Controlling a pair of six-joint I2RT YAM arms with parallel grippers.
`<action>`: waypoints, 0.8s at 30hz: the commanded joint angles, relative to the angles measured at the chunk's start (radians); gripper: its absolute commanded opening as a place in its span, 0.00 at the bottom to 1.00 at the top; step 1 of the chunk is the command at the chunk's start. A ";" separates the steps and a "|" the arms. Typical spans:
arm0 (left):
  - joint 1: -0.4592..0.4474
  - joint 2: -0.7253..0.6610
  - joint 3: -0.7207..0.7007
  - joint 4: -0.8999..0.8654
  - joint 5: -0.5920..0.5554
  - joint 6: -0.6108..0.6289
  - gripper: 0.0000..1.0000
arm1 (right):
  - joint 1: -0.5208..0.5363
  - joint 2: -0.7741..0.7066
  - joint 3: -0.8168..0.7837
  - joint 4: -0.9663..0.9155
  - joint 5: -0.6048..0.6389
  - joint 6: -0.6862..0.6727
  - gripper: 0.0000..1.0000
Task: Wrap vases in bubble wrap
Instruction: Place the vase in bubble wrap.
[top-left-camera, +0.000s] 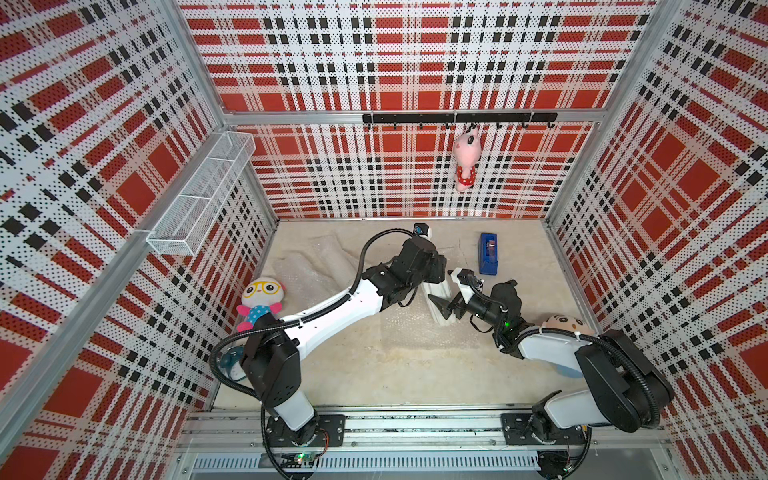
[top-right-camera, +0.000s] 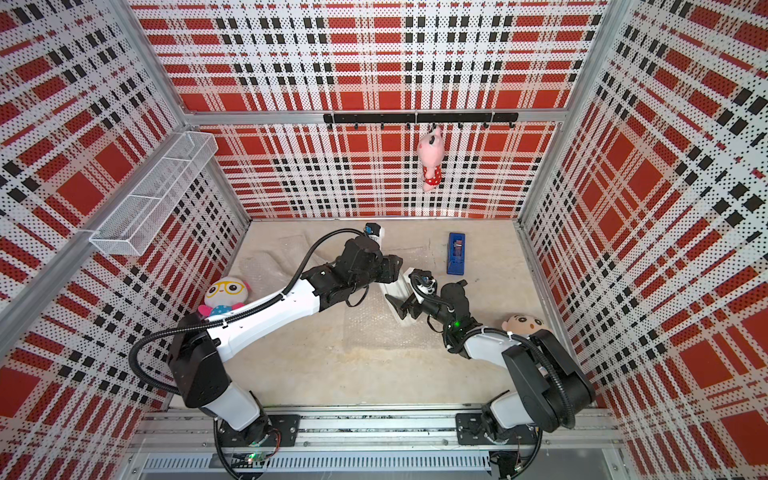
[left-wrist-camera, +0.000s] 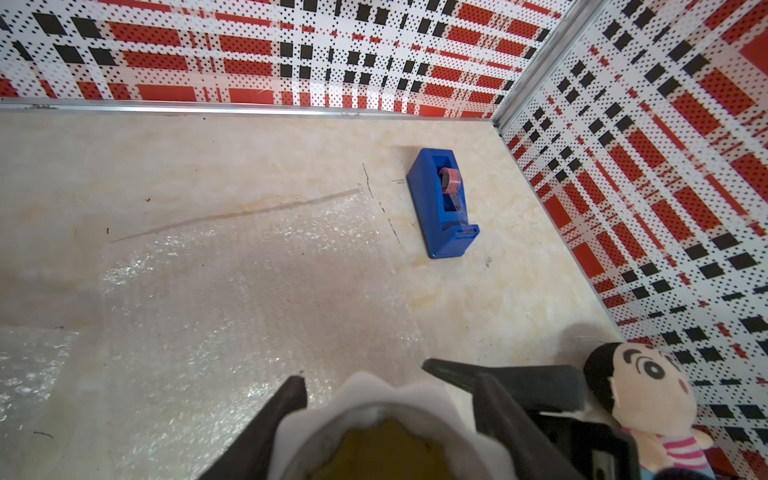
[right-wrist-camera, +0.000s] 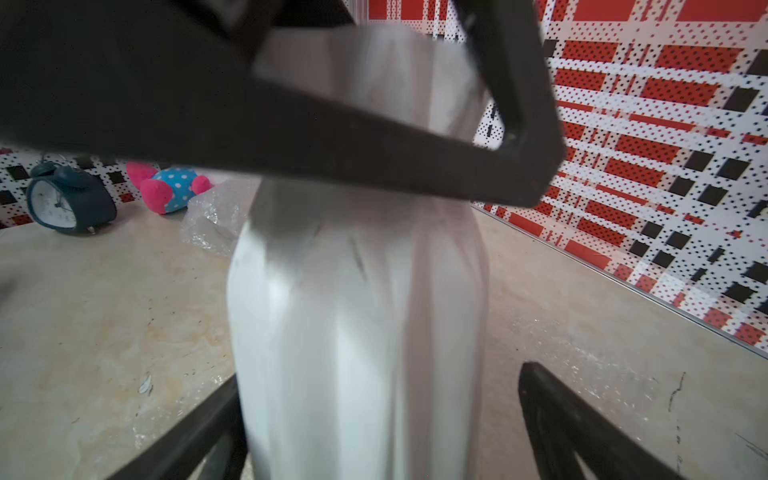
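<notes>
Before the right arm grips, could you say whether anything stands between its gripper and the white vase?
Nothing visible does: the open right gripper flanks the white vase, whose rim the left gripper holds.

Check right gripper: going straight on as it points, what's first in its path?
The white ribbed vase. The right gripper is open and the vase body sits between its fingers in the right wrist view, with the left gripper gripping its rim. Whether it touches yet is unclear.

Lab test cell — plaid panel walls (top-left-camera: 415, 50)
</notes>
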 joint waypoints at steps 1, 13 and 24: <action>-0.007 -0.103 -0.001 0.193 0.035 -0.060 0.26 | 0.007 0.028 -0.008 0.029 0.060 -0.062 1.00; 0.011 -0.181 -0.121 0.277 0.019 -0.098 0.27 | 0.040 0.051 -0.004 0.038 0.081 -0.095 0.68; 0.147 -0.362 -0.331 0.338 0.021 -0.137 0.85 | 0.060 -0.059 0.141 -0.495 0.134 -0.362 0.59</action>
